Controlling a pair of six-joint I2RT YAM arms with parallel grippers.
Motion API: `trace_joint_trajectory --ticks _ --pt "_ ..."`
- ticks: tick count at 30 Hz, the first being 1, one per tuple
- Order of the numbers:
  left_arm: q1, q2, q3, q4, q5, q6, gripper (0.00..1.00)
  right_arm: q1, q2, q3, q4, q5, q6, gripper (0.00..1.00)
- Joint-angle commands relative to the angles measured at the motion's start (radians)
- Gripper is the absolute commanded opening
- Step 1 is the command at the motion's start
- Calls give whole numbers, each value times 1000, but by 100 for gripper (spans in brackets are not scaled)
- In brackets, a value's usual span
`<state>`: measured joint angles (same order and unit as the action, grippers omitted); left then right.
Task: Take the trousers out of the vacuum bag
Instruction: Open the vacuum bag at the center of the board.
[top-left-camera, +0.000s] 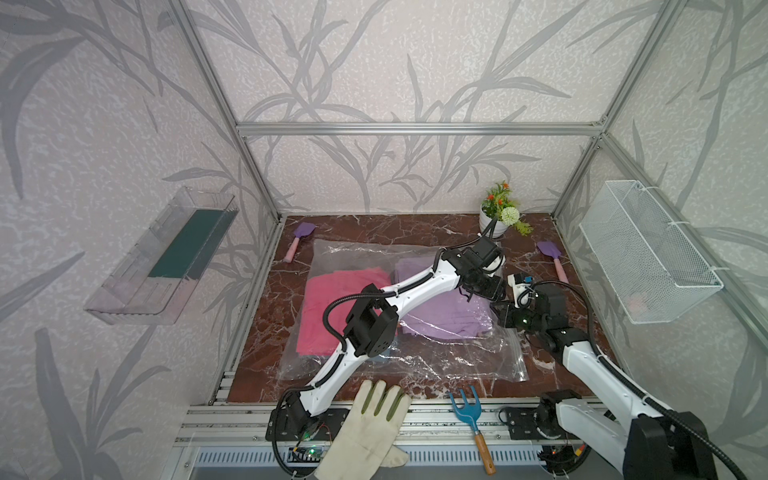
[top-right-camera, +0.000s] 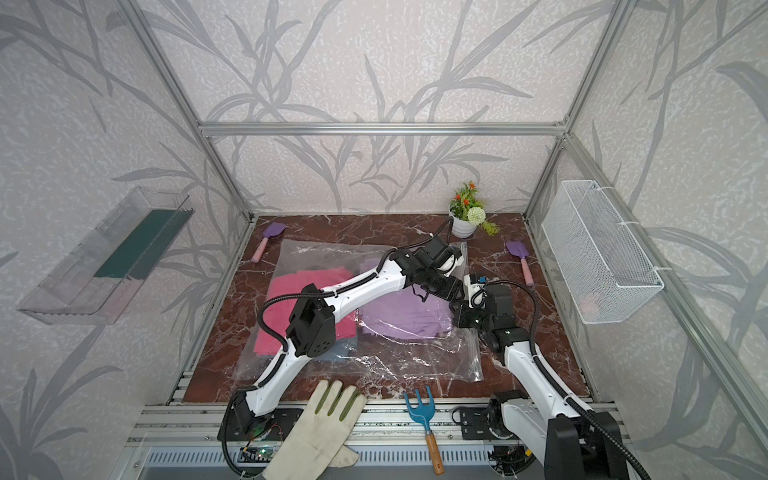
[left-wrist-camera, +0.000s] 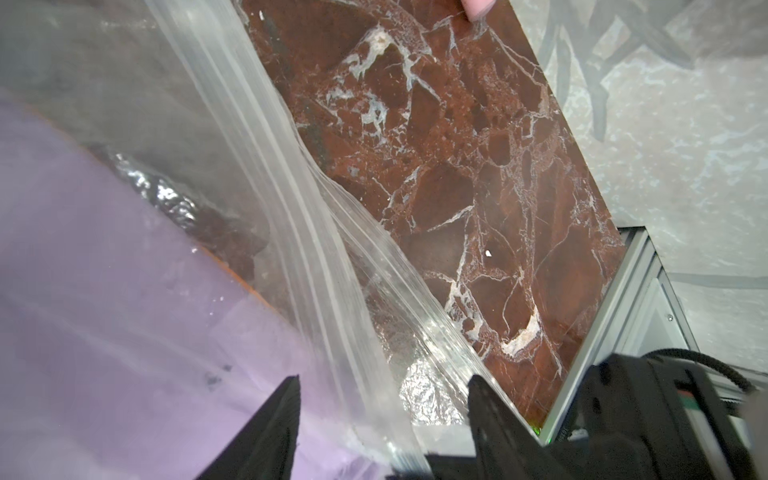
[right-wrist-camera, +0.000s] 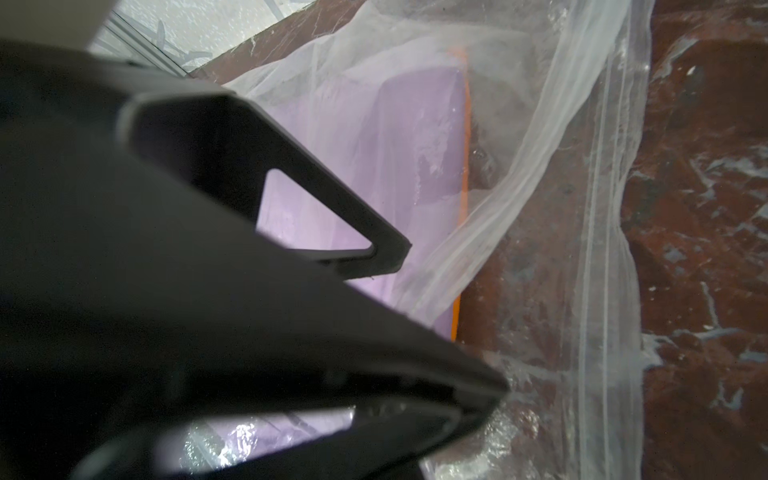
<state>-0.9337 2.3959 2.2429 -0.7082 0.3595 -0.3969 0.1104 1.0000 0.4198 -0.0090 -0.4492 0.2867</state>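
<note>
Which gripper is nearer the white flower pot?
Left, narrowly. The left gripper hovers over the edge of the vacuum bag, just in front of the flower pot; the right gripper meets it from farther forward.

I see the red-brown marbled table (top-left-camera: 415, 232) carrying the clear vacuum bag (top-left-camera: 457, 361), spread flat across its middle. A purple spade (top-left-camera: 298, 239) with a pink handle lies in the far left corner. A second purple spade (top-left-camera: 552, 257) lies near the right edge, and a white flower pot (top-left-camera: 492, 226) stands at the back. A cream glove (top-left-camera: 368, 432) and a blue rake (top-left-camera: 469, 409) overlap the front edge, lying mostly on the metal rail (top-left-camera: 432, 419).
</note>
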Motion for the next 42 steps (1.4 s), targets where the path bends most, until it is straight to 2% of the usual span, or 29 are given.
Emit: trace_joint_trajectory --ticks 1,10,17,22,27,29,32,33,38,40,42 --pt "-31 28 30 -50 -4 27 64 6 -20 -6 22 -14 -8 0" --pt "-47 98 111 -134 -45 83 63 6 -15 -7 33 -20 -6 0" --pt "-53 122 134 -160 -58 109 54 6 -12 -7 42 -20 -5 0" --pt "-56 129 134 -175 -91 124 36 7 -14 -7 42 -16 -6 0" --pt "-56 129 137 -169 -87 110 14 6 -12 -7 42 -14 -4 0" --pt "-56 129 142 -170 -89 109 0 6 -14 -7 39 -17 -4 0" --pt "-56 126 150 -173 -101 104 0 6 -18 -12 39 -16 2 0" --pt "-55 123 151 -174 -102 105 0 6 -22 -15 36 -13 5 3" --pt "-53 111 152 -176 -125 101 0 5 -107 -46 6 11 48 32" --pt "-53 106 151 -176 -133 100 0 4 -184 -61 -31 41 72 37" --pt "-54 103 151 -175 -139 96 0 3 -272 -61 -93 80 82 37"
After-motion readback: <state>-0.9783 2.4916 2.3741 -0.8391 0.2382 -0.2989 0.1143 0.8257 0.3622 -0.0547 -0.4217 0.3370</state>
